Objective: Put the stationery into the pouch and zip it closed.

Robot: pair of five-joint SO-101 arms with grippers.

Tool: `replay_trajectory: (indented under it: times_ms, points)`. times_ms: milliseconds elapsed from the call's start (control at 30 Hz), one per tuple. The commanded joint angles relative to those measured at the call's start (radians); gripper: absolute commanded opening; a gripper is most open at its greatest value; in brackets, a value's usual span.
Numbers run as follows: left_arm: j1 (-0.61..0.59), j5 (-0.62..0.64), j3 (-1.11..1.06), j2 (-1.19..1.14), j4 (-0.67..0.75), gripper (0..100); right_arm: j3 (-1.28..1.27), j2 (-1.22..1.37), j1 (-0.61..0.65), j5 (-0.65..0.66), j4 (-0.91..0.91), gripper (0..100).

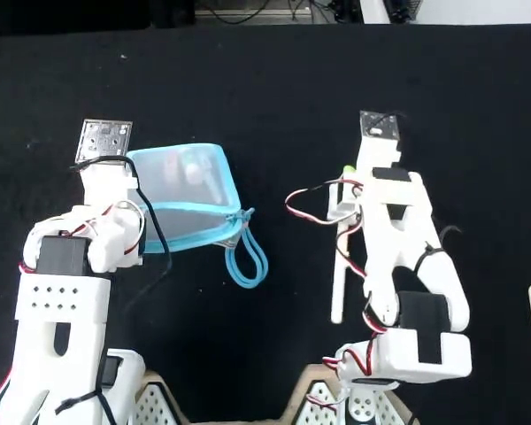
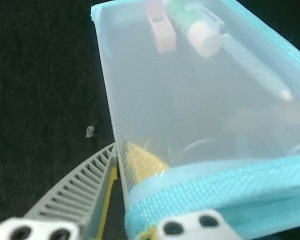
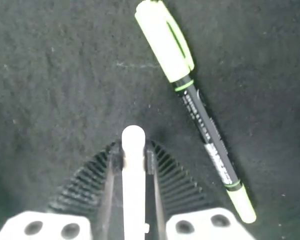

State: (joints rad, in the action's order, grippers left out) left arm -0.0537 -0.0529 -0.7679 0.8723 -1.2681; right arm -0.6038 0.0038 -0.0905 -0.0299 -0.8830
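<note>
Pouch (image 1: 184,197): translucent mesh with light blue zip trim, held up off the black table cloth (image 1: 274,80); a light blue loop strap (image 1: 246,257) trails from its zip-end corner on the side facing the right arm. Contents, seen through the mesh from the left wrist: a pink piece (image 2: 160,27), a white cylinder (image 2: 205,37) and a clear-barrelled pen (image 2: 255,65), grouped at the end of the pouch away from the zip. Left gripper (image 2: 121,160): clamped on the pouch's zip-side edge at the corner opposite the strap, one ribbed grey finger (image 2: 85,197) outside the mesh, the other showing yellowish through it. Right gripper (image 3: 133,150): well apart from the pouch, on the strap side, closed around a white pen (image 3: 133,175), which runs lengthwise between the fingers. Highlighter (image 3: 195,105): light green cap, black barrel, lying on the cloth just beside the held white pen and farther from the pouch, untouched by either gripper.
</note>
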Motion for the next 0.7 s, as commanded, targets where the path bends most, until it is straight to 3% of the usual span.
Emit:
replay_trajectory:
  times_ms: [0, 100, 467, 667]
  points:
    - [0.012, -0.009, 0.001, -0.006, -0.018, 3, 0.062, -0.05, 0.041, 0.084, -0.058, 1.1]
    - [0.015, -0.009, 0.001, -0.006, -0.018, 3, 0.062, -0.05, 0.091, 0.138, -0.098, 1.1]
    - [0.007, -0.006, 0.01, -0.006, -0.02, 3, 0.067, -0.05, 0.1, 0.143, -0.137, 1.6]
    - [0.007, -0.009, 0.012, -0.006, -0.02, 3, 0.111, -0.05, 0.097, 0.146, -0.206, 13.9]
